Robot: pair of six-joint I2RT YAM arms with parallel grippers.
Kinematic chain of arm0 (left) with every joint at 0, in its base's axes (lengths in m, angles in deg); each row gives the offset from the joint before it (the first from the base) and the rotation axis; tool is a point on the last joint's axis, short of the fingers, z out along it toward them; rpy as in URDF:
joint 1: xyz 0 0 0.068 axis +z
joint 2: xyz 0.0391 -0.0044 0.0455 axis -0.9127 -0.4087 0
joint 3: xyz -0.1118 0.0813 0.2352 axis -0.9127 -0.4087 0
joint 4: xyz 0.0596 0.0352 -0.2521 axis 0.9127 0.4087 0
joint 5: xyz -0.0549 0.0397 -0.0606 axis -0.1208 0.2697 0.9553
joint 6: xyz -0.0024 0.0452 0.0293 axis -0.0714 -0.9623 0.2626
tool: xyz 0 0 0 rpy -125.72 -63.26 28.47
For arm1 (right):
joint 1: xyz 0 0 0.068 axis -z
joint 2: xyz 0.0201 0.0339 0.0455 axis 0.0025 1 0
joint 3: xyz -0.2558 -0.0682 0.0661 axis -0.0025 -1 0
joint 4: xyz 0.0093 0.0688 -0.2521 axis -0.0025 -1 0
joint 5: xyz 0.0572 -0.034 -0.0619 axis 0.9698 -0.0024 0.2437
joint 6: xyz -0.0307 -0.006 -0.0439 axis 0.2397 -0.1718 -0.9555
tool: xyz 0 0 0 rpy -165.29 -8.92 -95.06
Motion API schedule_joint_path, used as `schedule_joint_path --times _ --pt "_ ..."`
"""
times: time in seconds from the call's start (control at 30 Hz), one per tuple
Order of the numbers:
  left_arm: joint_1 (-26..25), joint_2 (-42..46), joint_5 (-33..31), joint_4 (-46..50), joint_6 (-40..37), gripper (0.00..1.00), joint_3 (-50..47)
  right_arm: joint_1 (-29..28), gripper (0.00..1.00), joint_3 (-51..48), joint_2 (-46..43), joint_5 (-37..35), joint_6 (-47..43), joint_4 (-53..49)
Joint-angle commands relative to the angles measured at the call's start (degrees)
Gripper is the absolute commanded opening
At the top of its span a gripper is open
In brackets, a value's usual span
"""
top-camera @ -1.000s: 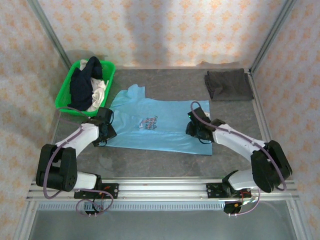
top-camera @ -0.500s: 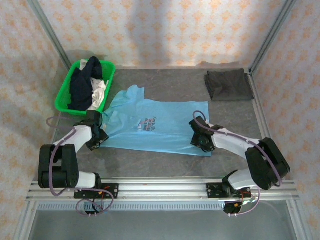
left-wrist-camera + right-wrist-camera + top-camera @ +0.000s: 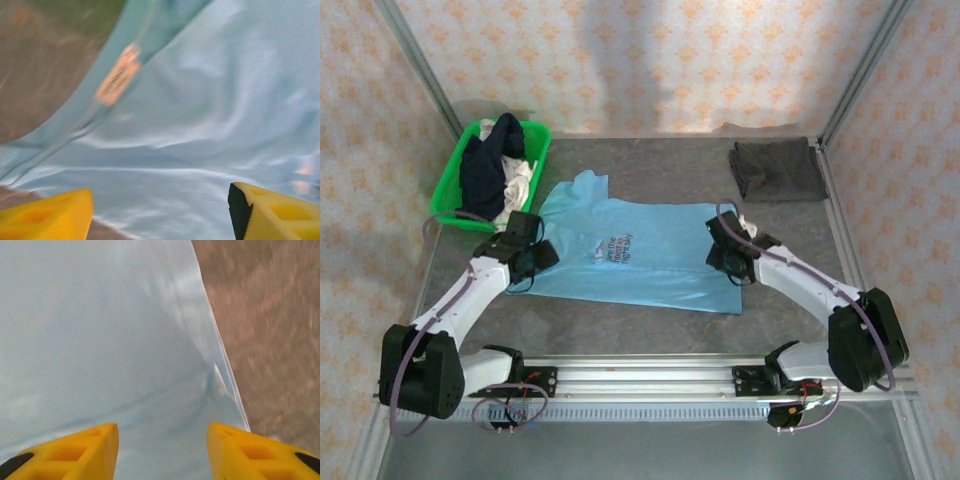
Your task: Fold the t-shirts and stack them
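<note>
Grey tabletop (image 3: 620,330) under the light blue t-shirt (image 3: 640,255) — my left gripper (image 3: 540,258) and right gripper (image 3: 724,258) hover at its ends, both spread.

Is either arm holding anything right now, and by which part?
Nothing is held. The left gripper and the right gripper both stand open over the flat light blue t-shirt, with no cloth pinched.

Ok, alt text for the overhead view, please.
A light blue cotton t-shirt lies spread on a grey table, the left hand and right hand at its side edges. Beyond it: a green plastic basket left, a folded dark grey shirt right.
</note>
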State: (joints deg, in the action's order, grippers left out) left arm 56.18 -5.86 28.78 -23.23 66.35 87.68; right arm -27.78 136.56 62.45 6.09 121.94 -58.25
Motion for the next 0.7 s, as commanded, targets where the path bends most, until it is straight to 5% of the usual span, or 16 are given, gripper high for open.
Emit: schedule_joint_path --times 0.0,0.2,0.5,0.67 --pt "-3.87 -5.05 -4.35 0.67 -1.09 0.76 9.15 2.26 0.51 5.54 4.66 -6.46 -4.34 -0.37" --pt "-4.6 -26.09 -6.86 0.85 -5.06 0.75 31.86 8.88 0.51 17.46 18.34 -4.3 -8.94 1.9" --pt "-3.95 -63.26 -13.37 18.97 -11.89 0.73 79.5 14.06 0.46 37.18 40.38 -0.39 -11.18 0.11" --pt "-1.93 -73.22 -13.68 23.34 -11.05 0.73 89.4 15.18 0.45 44.11 46.82 -1.06 -11.82 -3.17"
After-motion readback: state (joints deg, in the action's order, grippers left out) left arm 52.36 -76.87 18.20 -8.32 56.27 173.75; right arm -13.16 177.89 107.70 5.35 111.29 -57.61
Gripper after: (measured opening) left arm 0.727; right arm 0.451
